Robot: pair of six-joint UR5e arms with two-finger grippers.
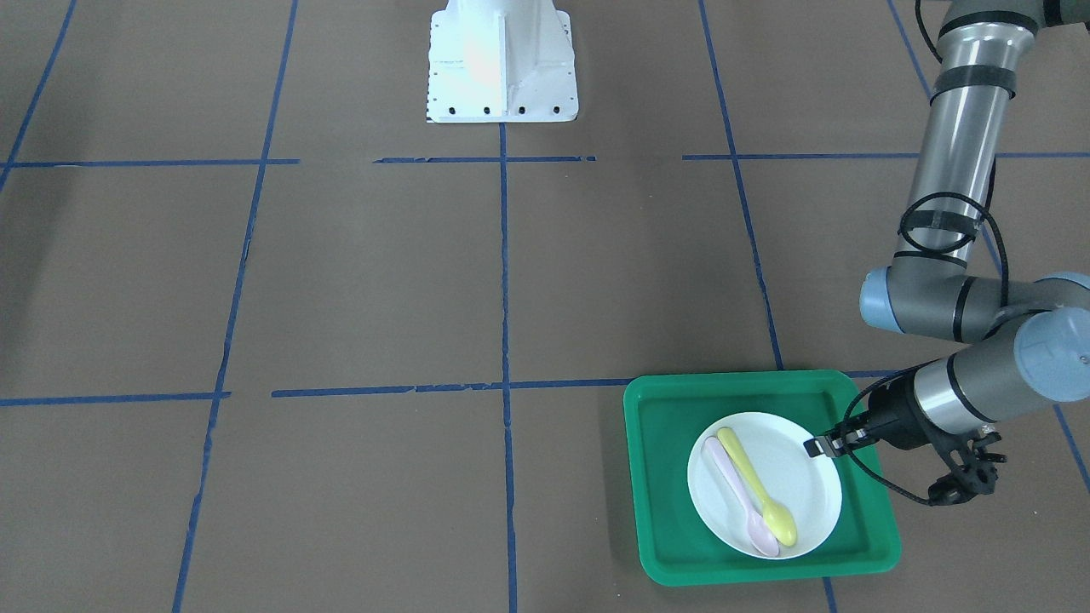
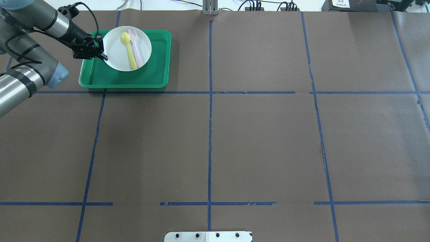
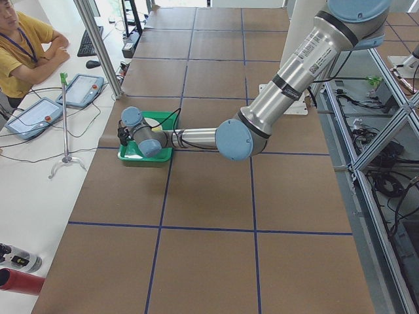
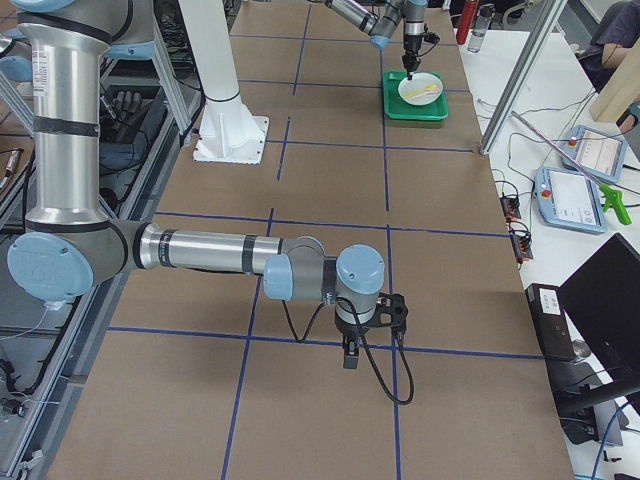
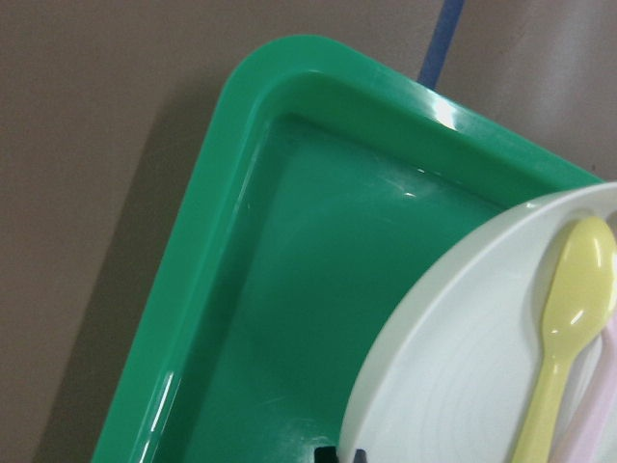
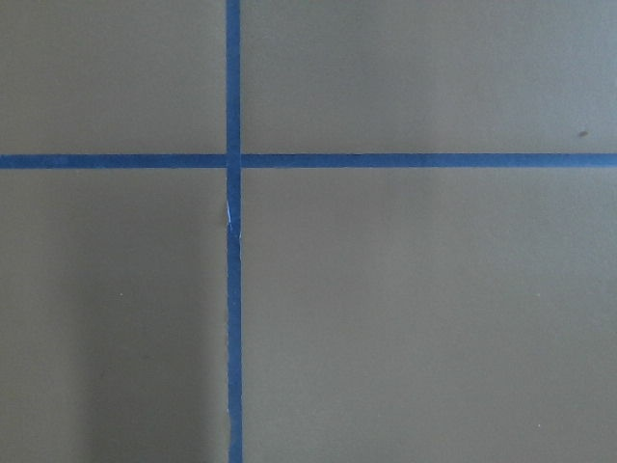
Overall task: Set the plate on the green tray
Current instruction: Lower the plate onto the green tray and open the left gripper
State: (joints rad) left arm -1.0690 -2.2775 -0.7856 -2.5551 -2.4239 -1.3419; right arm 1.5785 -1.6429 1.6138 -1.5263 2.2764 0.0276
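The white plate (image 1: 805, 489) lies over the green tray (image 1: 664, 477) and carries a yellow spoon (image 1: 754, 485) and a pink spoon (image 1: 739, 496). My left gripper (image 1: 819, 445) is shut on the plate's rim on the side towards the arm. In the overhead view the left gripper (image 2: 102, 53) is at the left edge of the plate (image 2: 116, 50), above the tray (image 2: 134, 79). The left wrist view shows the fingertips (image 5: 342, 453) together at the rim of the plate (image 5: 453, 386), with the tray floor (image 5: 289, 289) below. My right gripper (image 4: 350, 358) hangs over bare table far from the tray; I cannot tell if it is open or shut.
The tray sits near the table's far left corner as the overhead view shows it. The white robot base (image 1: 502, 60) stands at the middle of the robot's side. An operator (image 3: 19, 46) sits beyond the table end, behind a metal post (image 3: 98, 46).
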